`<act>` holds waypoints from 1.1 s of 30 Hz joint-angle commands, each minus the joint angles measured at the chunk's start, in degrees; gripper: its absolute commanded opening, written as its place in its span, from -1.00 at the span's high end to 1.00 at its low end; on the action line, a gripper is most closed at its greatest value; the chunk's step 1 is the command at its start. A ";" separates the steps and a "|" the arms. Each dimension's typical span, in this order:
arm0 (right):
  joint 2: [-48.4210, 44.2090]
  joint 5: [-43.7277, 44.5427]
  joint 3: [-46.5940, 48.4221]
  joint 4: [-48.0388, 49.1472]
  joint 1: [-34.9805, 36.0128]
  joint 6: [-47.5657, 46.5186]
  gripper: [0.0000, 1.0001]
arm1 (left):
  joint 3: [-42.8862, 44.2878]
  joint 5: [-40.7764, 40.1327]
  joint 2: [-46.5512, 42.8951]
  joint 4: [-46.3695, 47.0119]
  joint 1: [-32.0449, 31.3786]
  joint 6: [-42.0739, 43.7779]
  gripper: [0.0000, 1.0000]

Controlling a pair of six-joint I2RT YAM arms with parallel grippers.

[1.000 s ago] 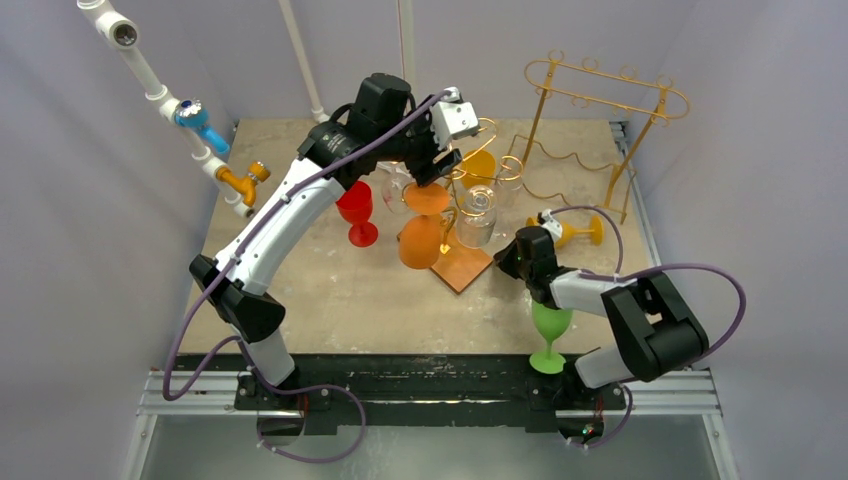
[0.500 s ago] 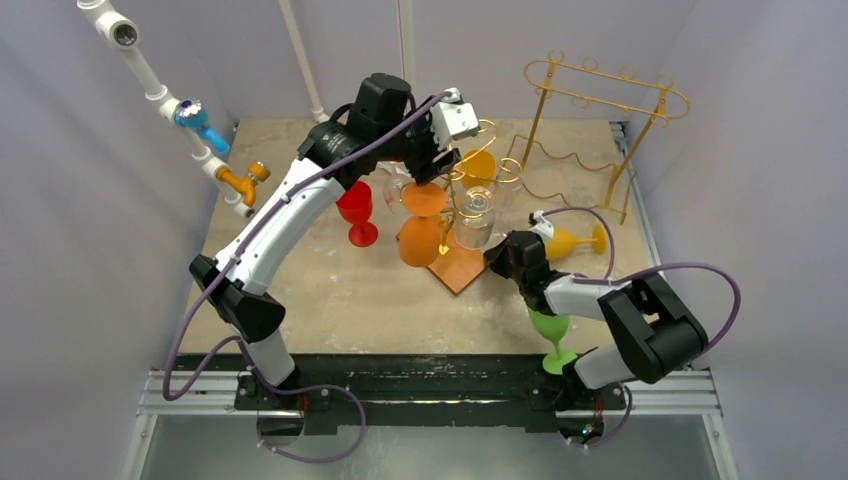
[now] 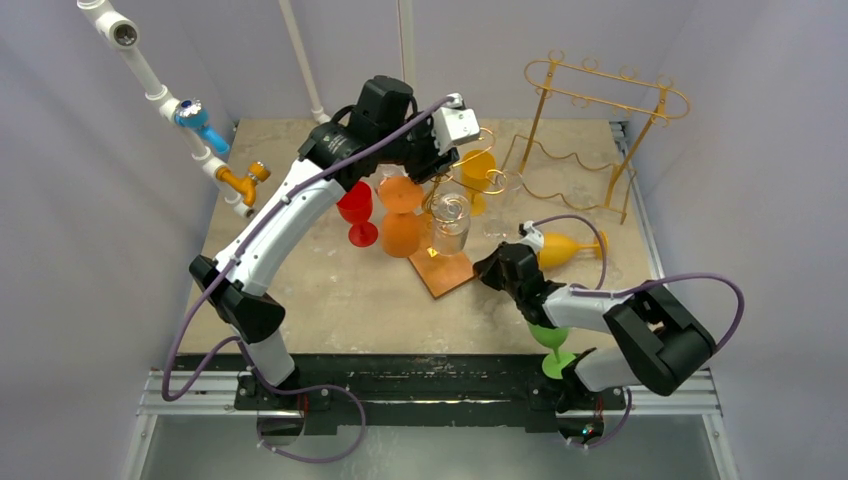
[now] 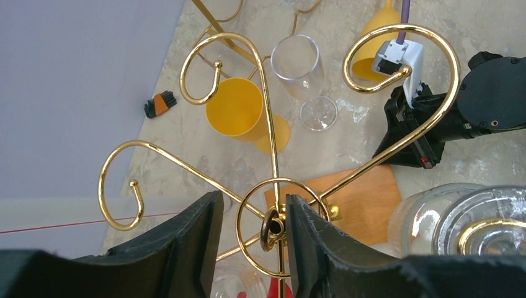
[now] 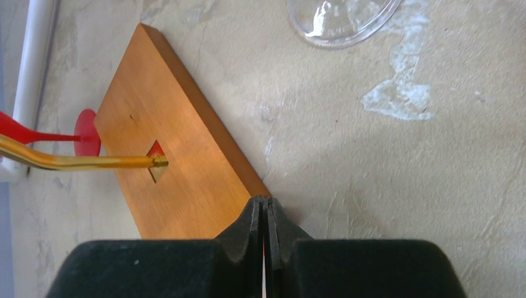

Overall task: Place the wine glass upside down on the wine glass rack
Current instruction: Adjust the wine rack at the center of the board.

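Both left tool jaws flank rack top, perhaps touching.

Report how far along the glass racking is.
Done: an orange glass and a clear glass appear to hang upside down on the gold rack.
In hand: no glass. The left gripper straddles the rack's top; the right gripper, shut, is at its wooden base.
Left: red glass, green glass, others.

My white-and-black left arm arches high and far forward. Its wrist is bent over, so the black two-finger left gripper points down, jaws partway apart. My right arm sits low with the elbow folded and the forearm reaching left. The black right gripper has its fingers pressed together.
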 commanded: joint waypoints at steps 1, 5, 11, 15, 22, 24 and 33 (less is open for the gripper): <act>-1.71 -0.37 -2.25 -2.48 2.27 1.65 1.00 | 0.33 -2.60 -1.65 0.72 0.16 2.09 0.15; -2.52 0.97 -2.66 -3.15 4.03 2.76 1.00 | 0.28 -2.76 -1.70 -0.02 0.16 2.66 0.22; -0.97 1.32 -1.80 -2.72 6.38 3.43 1.00 | 0.00 -2.34 -2.05 -1.05 0.16 3.36 0.25; 1.20 1.37 -0.39 -2.31 8.08 3.49 1.00 | -0.22 -2.07 -2.38 -1.33 0.16 3.55 0.26; -6.87 3.06 4.35 -12.73 8.16 0.18 1.00 | -1.19 -1.46 -3.34 -1.68 0.16 3.93 0.28; -12.32 5.35 7.10 -17.87 8.04 -2.88 0.92 | -1.29 -1.39 -3.54 -1.67 0.11 3.93 0.28; -22.35 7.17 22.75 -37.80 2.56 -15.34 0.47 | -1.92 -1.02 -4.25 -1.52 0.16 3.98 0.30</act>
